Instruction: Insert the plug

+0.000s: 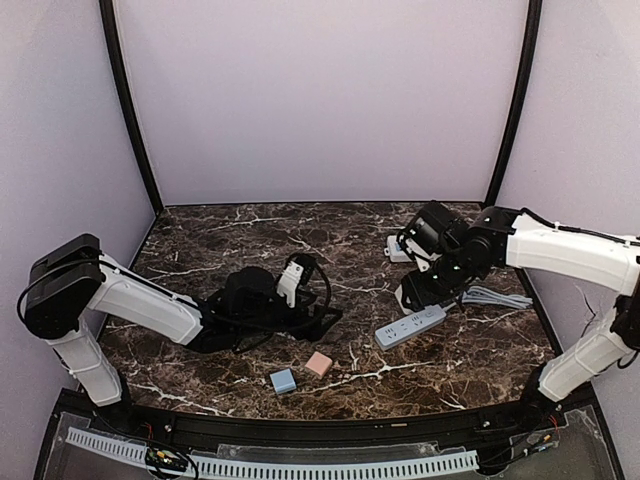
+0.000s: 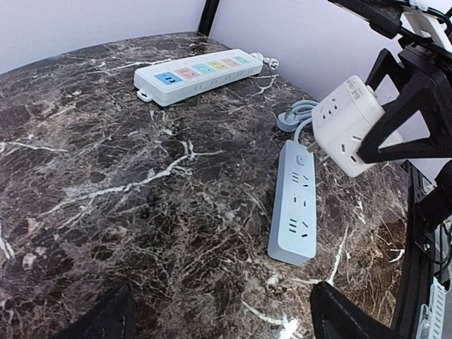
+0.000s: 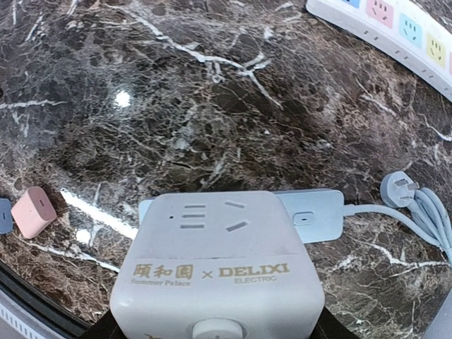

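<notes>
My right gripper (image 3: pixel 219 328) is shut on a white cube plug (image 3: pixel 219 261), marked DELIXI. The cube hangs just above the switch end of a light blue power strip (image 3: pixel 318 215). In the left wrist view the plug (image 2: pixel 346 123) tilts in the black fingers (image 2: pixel 406 106), its prongs close over the strip (image 2: pixel 295 205). From above, the strip (image 1: pixel 410 327) lies right of centre below the right gripper (image 1: pixel 415 290). My left gripper (image 1: pixel 330 315) hangs over the table's middle, open and empty (image 2: pixel 226 328), pointing at the strip.
A white strip with coloured sockets (image 2: pixel 198 74) lies at the back, also in the right wrist view (image 3: pixel 395 28). The blue strip's grey cable and plug (image 3: pixel 399 189) coil to its right (image 1: pixel 495 297). A pink block (image 1: pixel 319 364) and a blue block (image 1: pixel 283 380) sit near the front.
</notes>
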